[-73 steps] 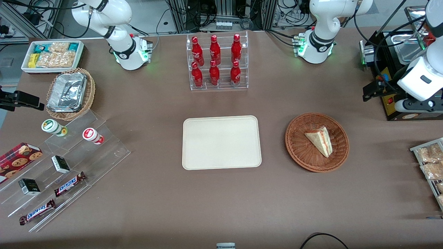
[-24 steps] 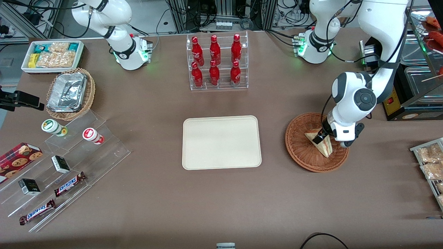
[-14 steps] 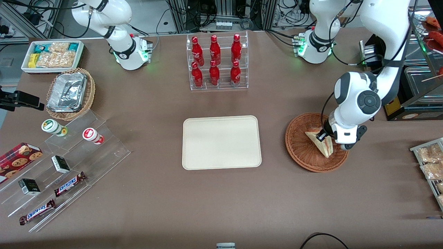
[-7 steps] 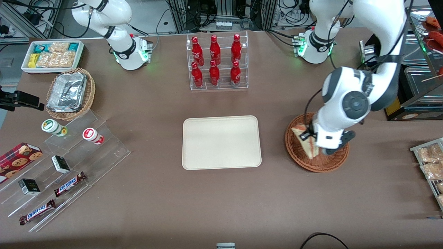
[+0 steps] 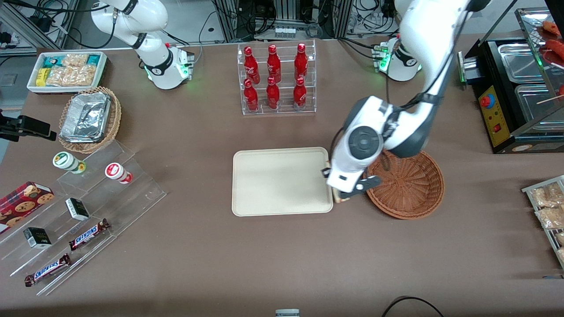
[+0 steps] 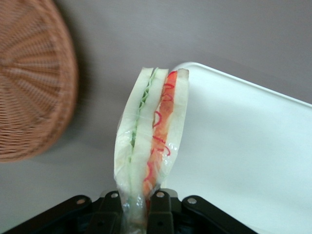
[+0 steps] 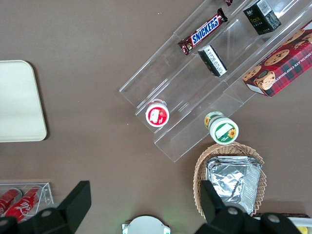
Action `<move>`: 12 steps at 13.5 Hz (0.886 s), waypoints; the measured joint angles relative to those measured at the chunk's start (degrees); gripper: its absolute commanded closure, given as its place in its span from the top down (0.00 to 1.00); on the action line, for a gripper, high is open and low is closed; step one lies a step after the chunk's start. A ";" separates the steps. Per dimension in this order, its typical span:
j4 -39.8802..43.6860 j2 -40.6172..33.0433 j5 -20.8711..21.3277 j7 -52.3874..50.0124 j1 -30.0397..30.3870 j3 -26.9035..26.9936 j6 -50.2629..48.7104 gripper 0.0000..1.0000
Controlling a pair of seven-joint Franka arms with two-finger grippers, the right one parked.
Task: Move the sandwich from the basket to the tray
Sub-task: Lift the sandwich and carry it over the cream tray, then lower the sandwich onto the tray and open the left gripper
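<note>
now the tool (image 6: pixel 139 207) is clamped on the sandwich (image 6: pixel 151 141), midway from basket (image 5: pixel 410 185) to tray (image 5: pixel 264 200); next, carry it over the tray's middle and lower.

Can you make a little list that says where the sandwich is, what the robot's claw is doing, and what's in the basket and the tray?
sandwich: held up in the air, over the edge of the tray nearest the basket
gripper: shut on the sandwich, between basket and tray
basket: nothing in it, stands on the table beside the tray
tray: nothing on it yet
step left: set the sandwich down on the tray
</note>
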 measured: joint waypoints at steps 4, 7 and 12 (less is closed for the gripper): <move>7.25 6.83 0.00 -2.38 -5.91 0.05 3.87 0.00; 8.58 10.16 0.60 -6.70 -9.77 0.12 9.83 0.00; 11.81 14.26 3.96 -11.98 -12.71 0.29 10.02 0.00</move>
